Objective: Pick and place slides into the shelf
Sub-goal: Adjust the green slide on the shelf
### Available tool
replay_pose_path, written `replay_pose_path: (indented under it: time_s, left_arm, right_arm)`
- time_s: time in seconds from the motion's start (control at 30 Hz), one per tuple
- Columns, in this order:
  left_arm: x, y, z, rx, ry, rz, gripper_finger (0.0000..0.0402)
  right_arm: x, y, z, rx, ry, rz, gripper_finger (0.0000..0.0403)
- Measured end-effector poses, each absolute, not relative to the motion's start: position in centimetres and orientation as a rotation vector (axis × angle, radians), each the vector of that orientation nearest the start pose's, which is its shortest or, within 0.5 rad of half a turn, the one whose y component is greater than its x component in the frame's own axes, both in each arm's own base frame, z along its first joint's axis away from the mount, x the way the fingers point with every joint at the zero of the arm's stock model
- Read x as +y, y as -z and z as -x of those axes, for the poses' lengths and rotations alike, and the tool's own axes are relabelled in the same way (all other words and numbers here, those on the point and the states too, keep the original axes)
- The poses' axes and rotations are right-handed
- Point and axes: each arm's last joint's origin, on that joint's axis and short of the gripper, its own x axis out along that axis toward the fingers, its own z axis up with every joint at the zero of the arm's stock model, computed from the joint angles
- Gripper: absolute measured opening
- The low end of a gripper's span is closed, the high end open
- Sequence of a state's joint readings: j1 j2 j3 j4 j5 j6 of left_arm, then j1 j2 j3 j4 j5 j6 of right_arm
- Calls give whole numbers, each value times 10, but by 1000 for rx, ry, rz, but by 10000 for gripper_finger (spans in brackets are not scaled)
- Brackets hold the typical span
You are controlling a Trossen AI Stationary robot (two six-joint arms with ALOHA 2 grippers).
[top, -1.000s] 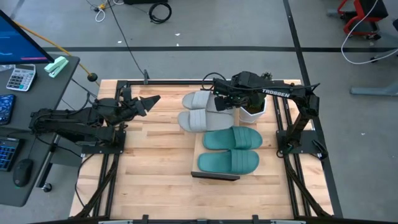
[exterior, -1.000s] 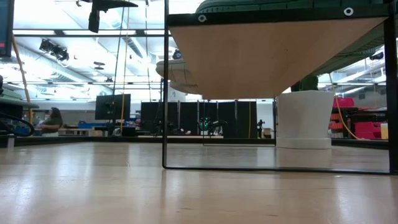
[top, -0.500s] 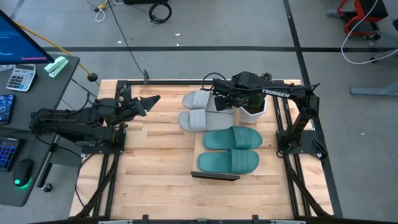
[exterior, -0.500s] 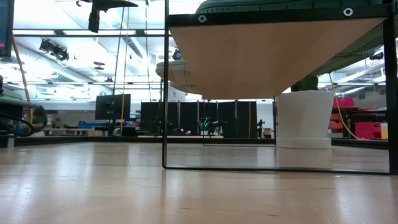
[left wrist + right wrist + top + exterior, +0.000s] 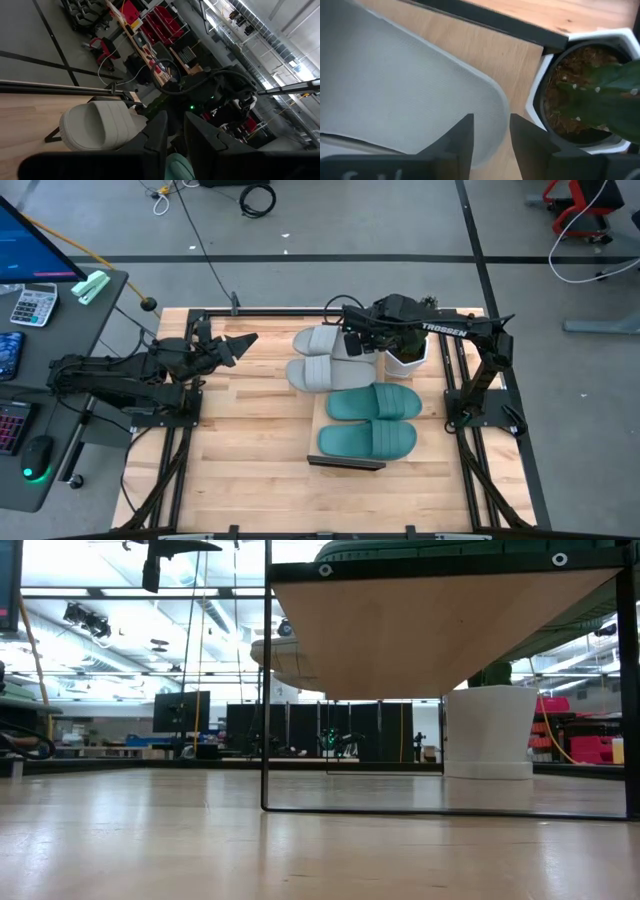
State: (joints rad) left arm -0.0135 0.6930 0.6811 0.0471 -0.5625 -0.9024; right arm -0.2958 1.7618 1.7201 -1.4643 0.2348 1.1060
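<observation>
Two light grey slides (image 5: pixel 318 340) (image 5: pixel 314 374) and two teal-green slides (image 5: pixel 375 403) (image 5: pixel 367 440) lie soles down, side by side, on the shelf (image 5: pixel 322 420), a light-wood board raised on dark metal legs (image 5: pixel 265 690). My right gripper (image 5: pixel 352 343) hovers open at the rounded right-hand end (image 5: pixel 485 100) of the far grey slide (image 5: pixel 395 85), the one nearest the table's far edge. Its fingers stand to either side of that end's edge. My left gripper (image 5: pixel 245 340) waits part open over the table's left part, pointing at the slides. Its wrist view shows a grey slide (image 5: pixel 95 125). My right gripper comes from above at the rounded end (image 5: pixel 492 107) of the far grey slide, which lies flat on the shelf. I cannot tell whether the fingers (image 5: pixel 462 135) touch it.
A white pot with a green plant (image 5: pixel 408 355) (image 5: pixel 580 90) stands on the table just right of the grey slides, close beside my right gripper. The slatted tabletop (image 5: pixel 250 440) lies bare left of the shelf. Dark frame rails (image 5: pixel 300 311) run along the table's edges.
</observation>
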Motion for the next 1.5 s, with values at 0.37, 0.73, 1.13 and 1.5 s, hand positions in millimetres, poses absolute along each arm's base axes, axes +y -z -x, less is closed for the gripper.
replay_pose_path:
  time_s: [0.37, 0.73, 1.13, 1.5]
  left_arm:
    - [13, -332, -155, -278, -494, 889, 66]
    - [13, -331, -155, -265, -500, 885, 61]
    - [13, -331, -155, -260, -493, 887, 61]
    - [13, -331, -155, -260, -493, 887, 57]
  right_arm:
    - [-96, -339, -311, 1063, 1166, -898, 112]
    - [-35, -371, -306, 1107, 975, -888, 69]
    - [27, -389, -270, 1129, 845, -1038, 20]
    - [64, -357, -219, 1241, 994, -1188, 59]
